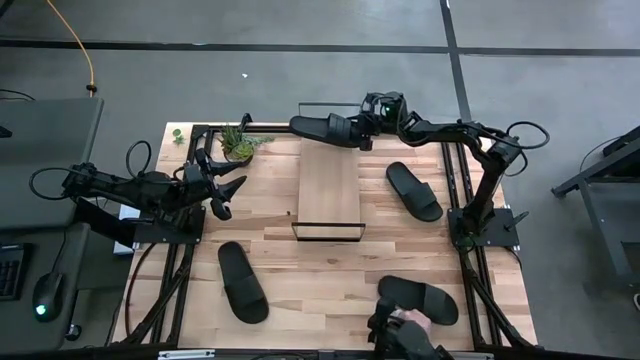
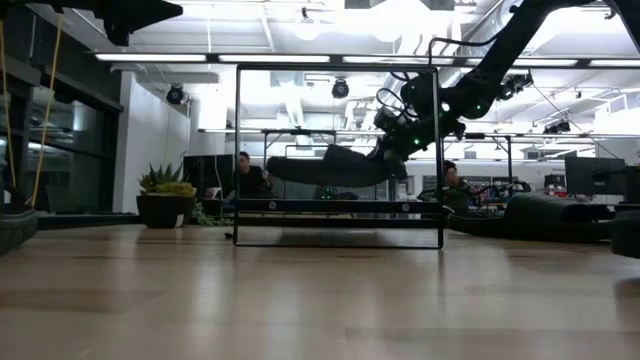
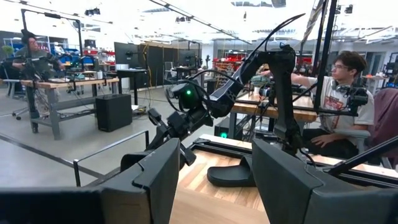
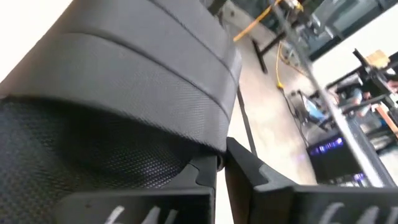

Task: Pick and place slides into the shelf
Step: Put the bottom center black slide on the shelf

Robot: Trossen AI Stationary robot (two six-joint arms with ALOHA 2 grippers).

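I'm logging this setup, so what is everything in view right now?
matte black slip-on slides: four; one held at the shelf's far end, one right of the shelf, one near-left, one at the near edge.
narrow light-wood shelf with black wire rails: one, table centre.
green potted plant: one, far-left.
gloved hand: one, near edge, at the nearest slide.
left pincer: open, empty, left side.
right pincer: shut on the far slide.

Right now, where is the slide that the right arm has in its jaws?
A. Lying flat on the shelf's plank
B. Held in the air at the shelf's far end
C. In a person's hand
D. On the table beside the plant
B: the right gripper is shut on the slide, lifted at the far end of the shelf.
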